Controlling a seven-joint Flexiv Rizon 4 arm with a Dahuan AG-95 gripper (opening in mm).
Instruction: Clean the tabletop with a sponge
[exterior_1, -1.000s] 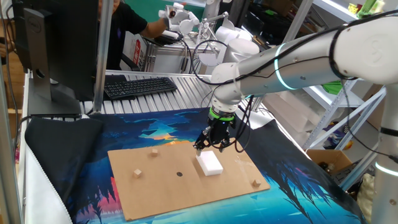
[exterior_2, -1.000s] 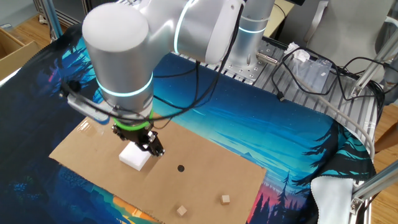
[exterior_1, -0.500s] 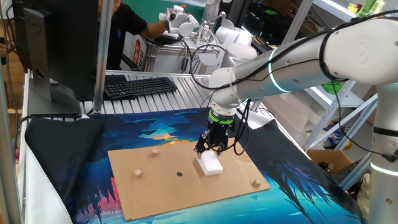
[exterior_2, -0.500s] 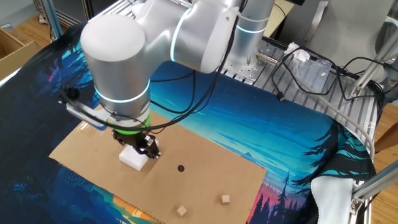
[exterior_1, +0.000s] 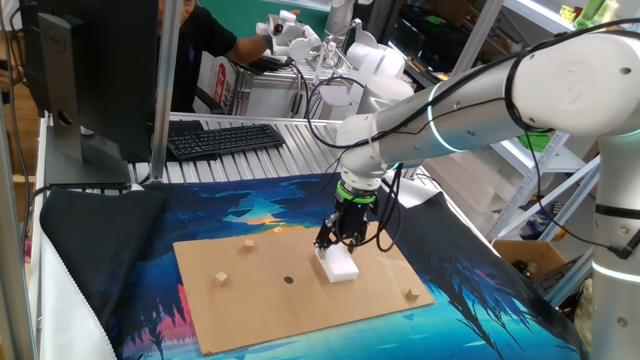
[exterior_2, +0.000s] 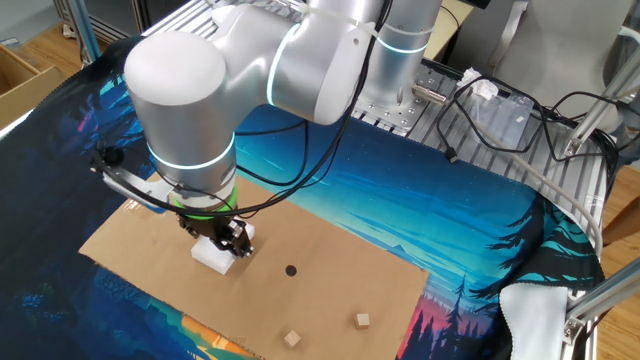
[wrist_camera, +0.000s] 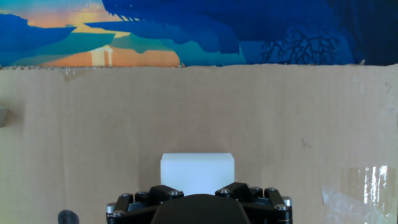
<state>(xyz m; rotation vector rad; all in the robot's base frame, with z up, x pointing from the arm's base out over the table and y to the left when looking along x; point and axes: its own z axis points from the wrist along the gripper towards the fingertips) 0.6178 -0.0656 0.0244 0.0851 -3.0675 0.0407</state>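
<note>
Three tan wooden cubes on the tabletop (exterior_1: 260, 300): one (exterior_1: 248, 243) near the far edge, one (exterior_1: 220, 279) toward the left, one (exterior_1: 411, 295) at the right corner, all well apart from the sponge (exterior_1: 340, 265). One dark dot (exterior_1: 288, 279) just left of the sponge. One gripper (exterior_1: 336, 240) low over the sponge, near the board's middle; the sponge between its fingers, finger state impossible to tell. Blue-teal mat (exterior_1: 480, 300) underneath, keyboard (exterior_1: 222, 138) behind.
</note>
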